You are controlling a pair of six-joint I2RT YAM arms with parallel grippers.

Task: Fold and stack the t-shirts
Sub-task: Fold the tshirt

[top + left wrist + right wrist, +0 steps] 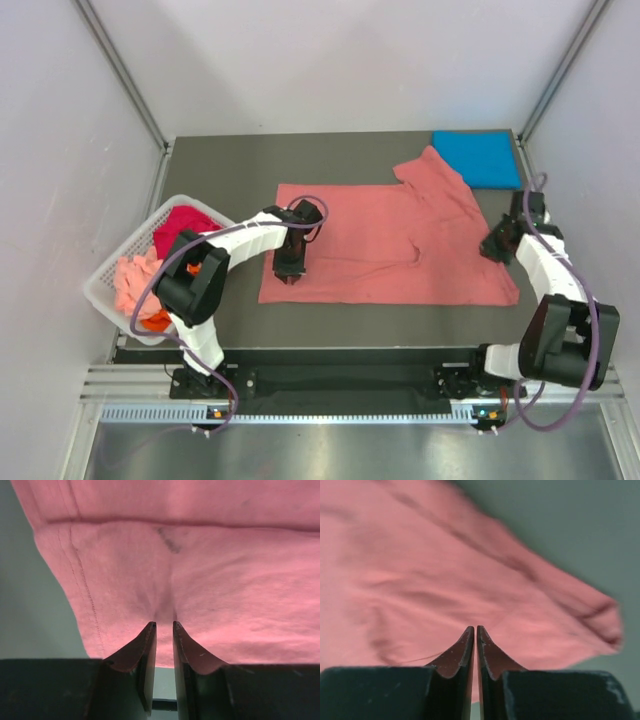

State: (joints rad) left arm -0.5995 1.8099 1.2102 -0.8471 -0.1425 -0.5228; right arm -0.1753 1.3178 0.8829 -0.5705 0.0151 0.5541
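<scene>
The salmon shirt [400, 240] lies spread flat across the middle of the table [230, 165], its long side running from 9 to 3 o'clock. One sleeve sticks out toward 1 o'clock, where its tip comes just beside the blue shirt [478, 158]. That one is folded into a neat rectangle in the table's 1 o'clock corner. The left gripper [289, 268] is down on the salmon shirt near its 9 o'clock end, a little in from the edge. Its fingers stand only a narrow slit apart, and the cloth puckers into a crease that runs straight into their tips, but they are still closing and do not hold the shirt yet. The right gripper [495, 245] sits at the shirt's 3 o'clock edge. Its fingers are pressed almost together over the pink cloth, and no fabric is caught between them. The basket [104, 287] sits tilted off the table's 9 o'clock side. It holds a magenta shirt [182, 224] at its far end, a pale pink shirt [132, 280] in the middle, and an orange shirt [153, 321] at its near end, all crumpled.
</scene>
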